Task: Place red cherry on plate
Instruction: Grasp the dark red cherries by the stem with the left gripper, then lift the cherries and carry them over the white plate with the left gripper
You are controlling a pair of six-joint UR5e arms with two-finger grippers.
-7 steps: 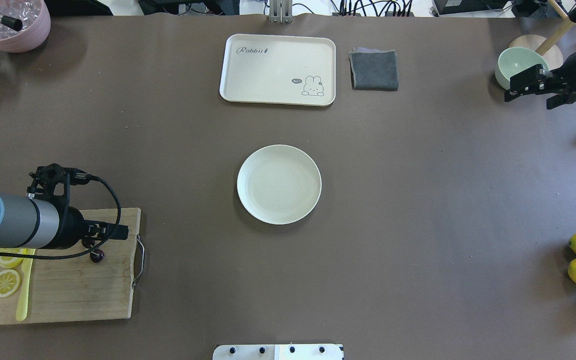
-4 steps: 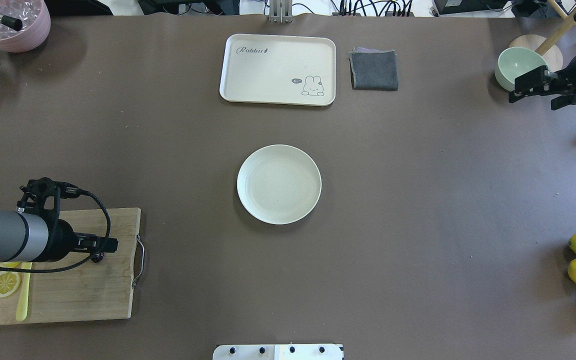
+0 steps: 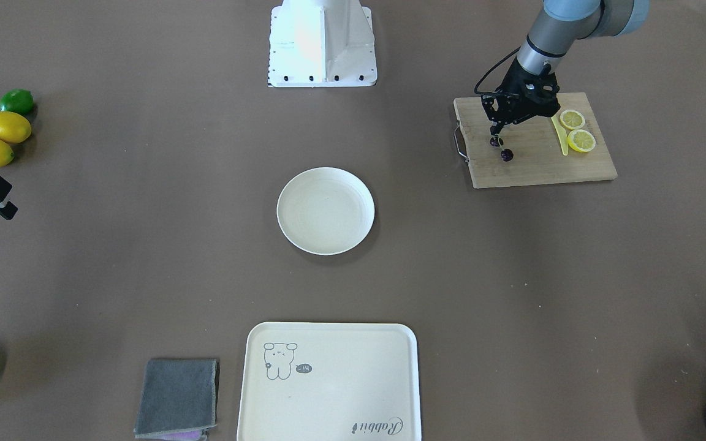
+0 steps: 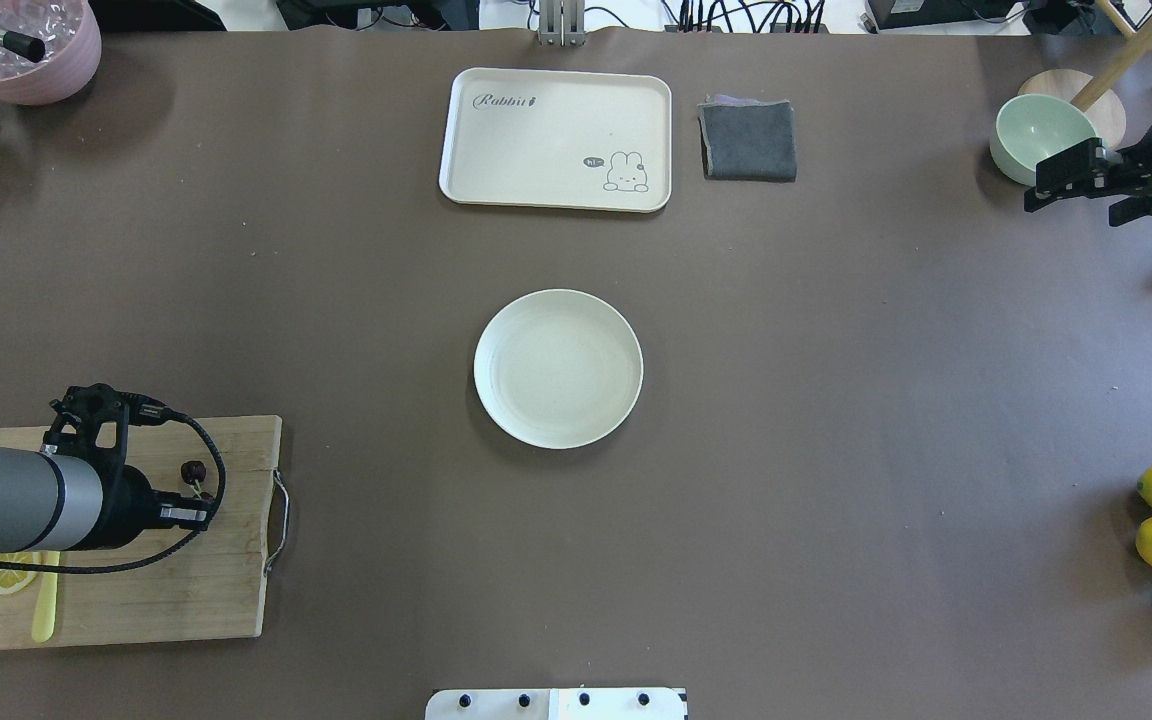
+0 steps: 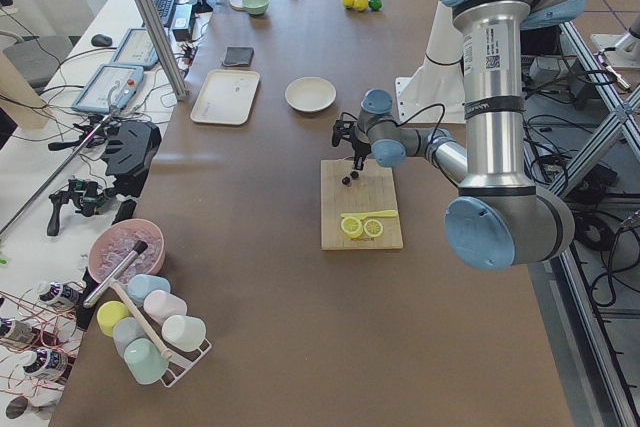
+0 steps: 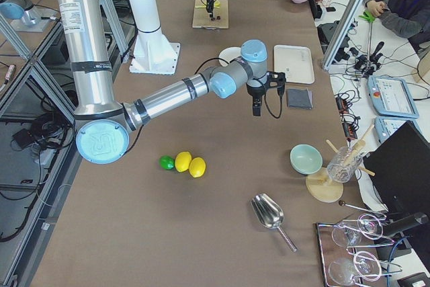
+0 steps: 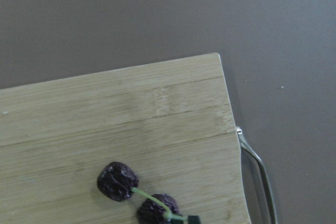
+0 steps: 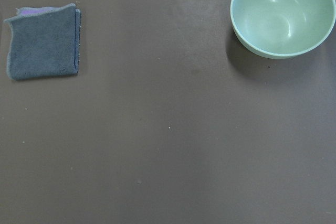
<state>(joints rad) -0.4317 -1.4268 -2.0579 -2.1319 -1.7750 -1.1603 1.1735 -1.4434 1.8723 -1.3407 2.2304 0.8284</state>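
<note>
Left hand (image 3: 495, 130), lower left in the overhead view, has narrowed onto the stem of the red cherry (image 3: 506, 155), shifting it across the cutting board (image 4: 136, 600). The grasp appears secured; the plate (image 4: 558, 368), centre, awaits it.

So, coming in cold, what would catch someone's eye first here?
First the left claw, low over the wooden cutting board on the robot's left, its tip right by the stem of the red cherry. Next the round cream plate at the centre of the table, with nothing on it, well apart from the board.
</note>
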